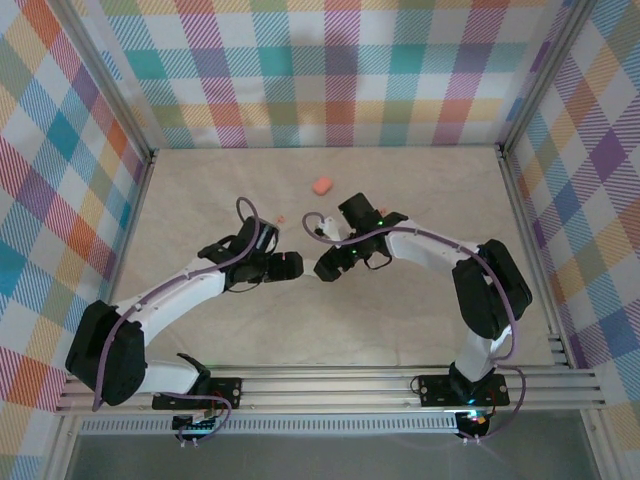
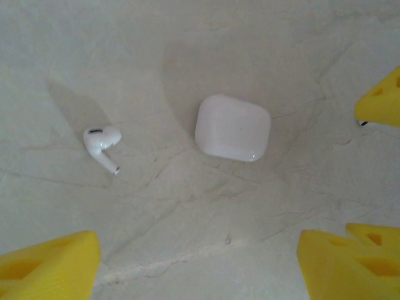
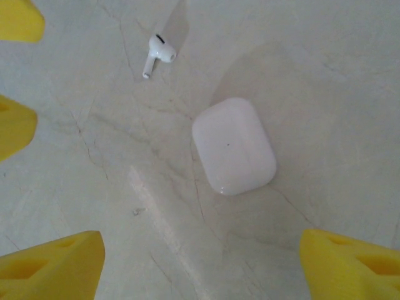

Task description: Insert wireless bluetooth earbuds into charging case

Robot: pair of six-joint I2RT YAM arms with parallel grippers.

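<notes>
A white charging case [image 2: 232, 128] lies shut on the marble table top, with a white earbud [image 2: 102, 140] on its side a short way to its left. In the right wrist view the same case [image 3: 234, 145] sits ahead of the fingers and the earbud [image 3: 159, 53] lies beyond it. My left gripper [image 2: 199, 265] is open, with bare table between its yellow fingers [image 2: 50, 265]. My right gripper [image 3: 201, 269] is open too and holds nothing. From above, the left gripper [image 1: 295, 265] and right gripper [image 1: 322, 267] face each other tip to tip at mid-table.
A salmon-pink case [image 1: 321, 186] lies farther back on the table, and a tiny pink earbud [image 1: 281, 220] sits between it and the left arm. Plaid walls and a metal frame [image 1: 520, 200] bound the table on three sides.
</notes>
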